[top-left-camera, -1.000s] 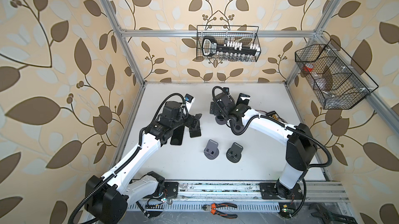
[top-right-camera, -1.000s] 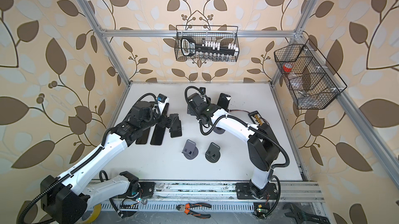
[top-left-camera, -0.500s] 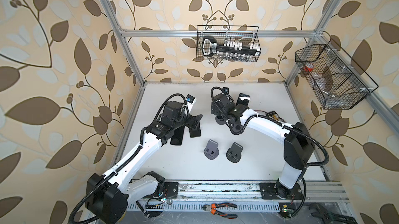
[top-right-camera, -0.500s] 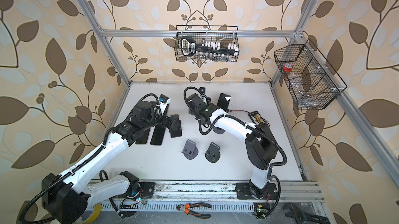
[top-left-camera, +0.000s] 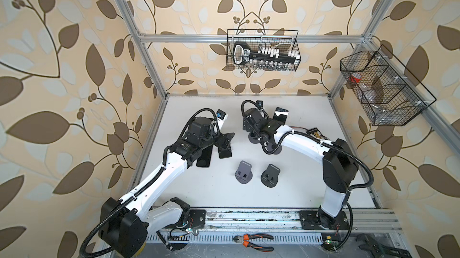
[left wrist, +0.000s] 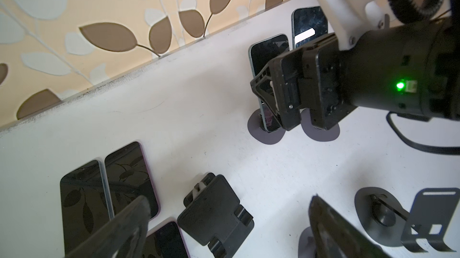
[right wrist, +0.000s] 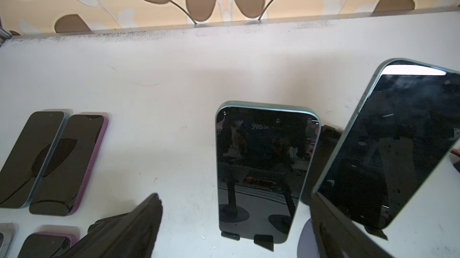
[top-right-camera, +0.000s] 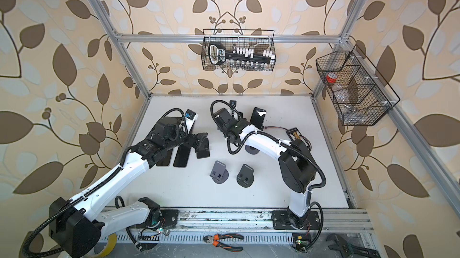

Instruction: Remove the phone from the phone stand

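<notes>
Here, phone (right wrist: 263,169) between right jaws

Both top views are bright and even, with soft shadows on the flat white counter (top-left-camera: 298,194) and bent lines at the edges. Just beside the blurred right claw (right wrist: 234,202), the dark glossy phone screen (right wrist: 403,149) carries white glare.

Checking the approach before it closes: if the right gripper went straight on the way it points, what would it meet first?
Most likely the phone standing upright on its phone stand, centred ahead of the open right gripper; how near it is, I cannot tell.
</notes>
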